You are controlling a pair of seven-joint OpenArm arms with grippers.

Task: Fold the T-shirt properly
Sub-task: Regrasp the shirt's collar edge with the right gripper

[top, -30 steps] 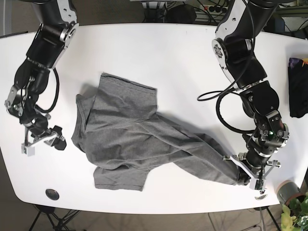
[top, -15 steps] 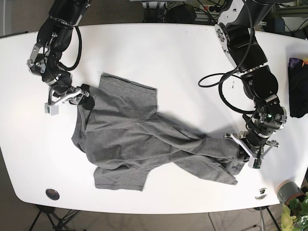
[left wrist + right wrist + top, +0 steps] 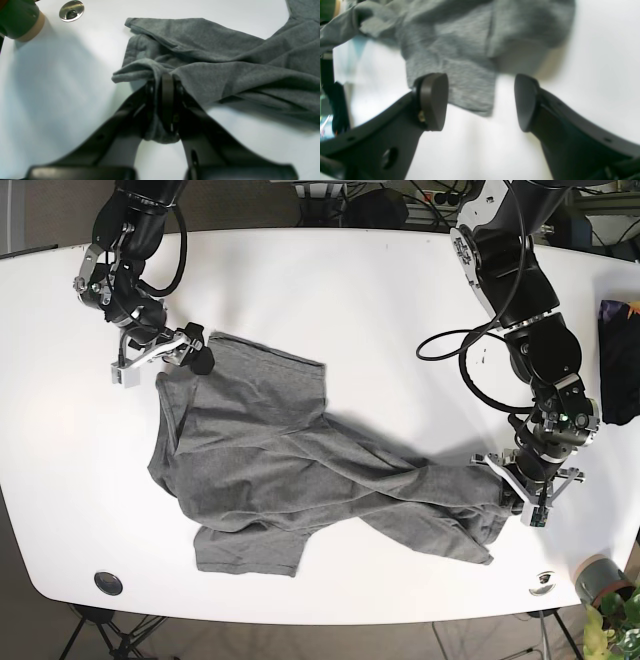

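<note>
Left wrist: left fingers pinch T-shirt fabric.

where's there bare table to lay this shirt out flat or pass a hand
Bare white table spans the far side between the two arms, beyond the T-shirt. Another bare strip runs along the near edge between the round grommet and the shirt's hem. It is crowded at the left gripper and the right gripper.

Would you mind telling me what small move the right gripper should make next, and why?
Probably close the right gripper on the grey cotton T-shirt: its jaws are open at the shirt's edge, while the left gripper already pinches the far end.
</note>
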